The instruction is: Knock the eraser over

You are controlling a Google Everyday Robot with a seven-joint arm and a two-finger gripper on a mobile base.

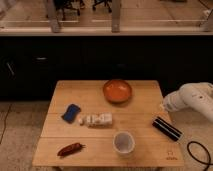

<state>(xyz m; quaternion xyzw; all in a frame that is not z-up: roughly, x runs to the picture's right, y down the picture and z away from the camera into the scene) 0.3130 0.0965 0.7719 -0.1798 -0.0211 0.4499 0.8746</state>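
The eraser (166,128), a slim black block with a pale stripe along one long edge, lies flat on the wooden table (100,150) near its right edge, angled toward the front right. My gripper (163,106) is at the end of the white arm (192,97), which reaches in from the right. It hangs just above and behind the eraser's far end, apart from it.
An orange bowl (118,90) sits at the back centre. A blue rounded pad (71,112) and a white boxy strip (97,120) lie mid-left. A white cup (123,143) stands at the front, and a red-brown pepper-like object (70,149) lies front left. A black cable (200,152) lies on the floor at right.
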